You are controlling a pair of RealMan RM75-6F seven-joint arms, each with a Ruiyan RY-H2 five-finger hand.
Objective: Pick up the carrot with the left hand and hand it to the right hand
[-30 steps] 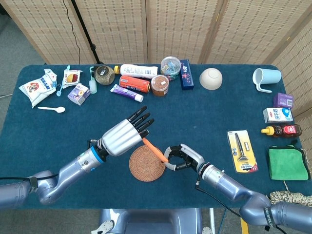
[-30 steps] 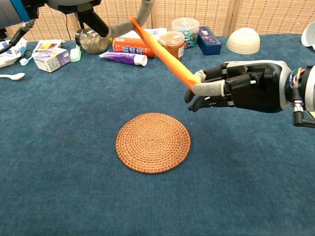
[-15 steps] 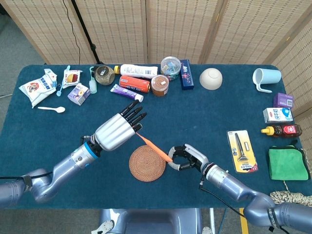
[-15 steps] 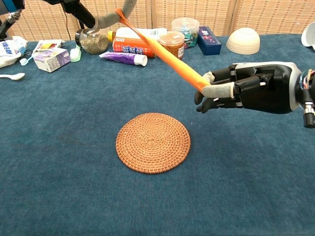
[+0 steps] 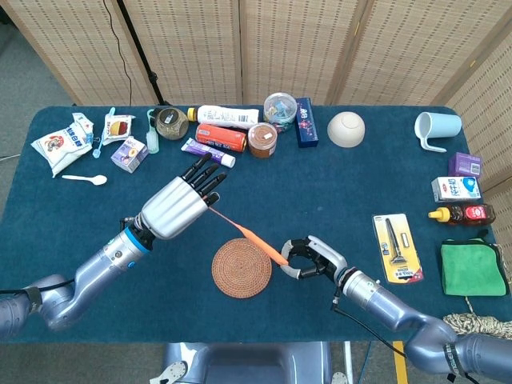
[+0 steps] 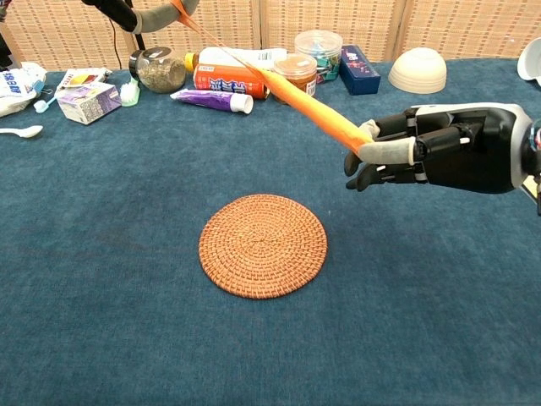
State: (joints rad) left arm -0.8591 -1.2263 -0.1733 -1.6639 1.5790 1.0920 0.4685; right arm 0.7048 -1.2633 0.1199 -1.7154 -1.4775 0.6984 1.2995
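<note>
"So, had the right hand (image 6: 423,154) got it?"
"Near me, right of centre, its fingers pinched the carrot (image 6: 308,107) by its thick end. Farther off, upper left, the left hand (image 5: 178,202) touched the thin tip, fingers mostly straightened. Letting go seemingly remained."

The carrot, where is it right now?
In the head view the carrot is in the air above the woven mat, its thick end pinched by the right hand.

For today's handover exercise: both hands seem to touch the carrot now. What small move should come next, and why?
Probably the left hand should let go of the thin tip: the right hand already pinches the carrot at its thick end, in the air above the woven mat.
</note>
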